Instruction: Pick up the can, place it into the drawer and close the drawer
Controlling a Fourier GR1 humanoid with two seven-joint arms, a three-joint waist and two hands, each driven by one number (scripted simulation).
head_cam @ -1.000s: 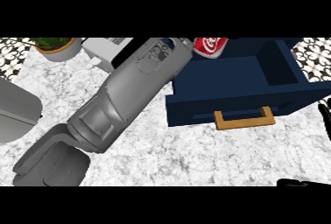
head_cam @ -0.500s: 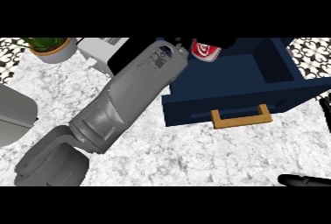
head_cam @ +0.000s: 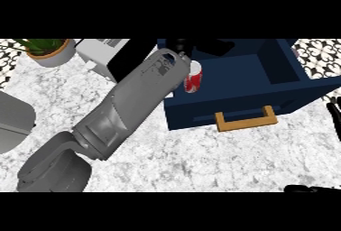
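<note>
Moved since half a second ago: my left arm [head_cam: 133, 108] is in nearly the same place, and the can [head_cam: 193, 77] has come from beside the drawer's left corner to a spot over its left inner edge.
Can: red with white lettering, upright or nearly so, inside the left wall of the open drawer [head_cam: 266, 81]; only part of it shows beside my wrist, and I cannot tell whether it rests on the drawer floor.
Left hand: [head_cam: 200, 45] dark, at the top of the view above the can; it looks clear of the can's top, though the fingers blur into the dark drawer behind.
Right hand: [head_cam: 333, 113] only dark fingertips show at the right edge, near the drawer's right front corner; I cannot tell whether they are spread or curled.
Drawer: dark blue, pulled well out, its tan handle [head_cam: 246, 121] facing me.
Counter: [head_cam: 200, 162] pale marble, bare in front of the drawer.
Potted plant: [head_cam: 48, 50] top left corner, well apart from the drawer.
Toaster: [head_cam: 100, 53] white box just right of the plant, partly behind my forearm.
</note>
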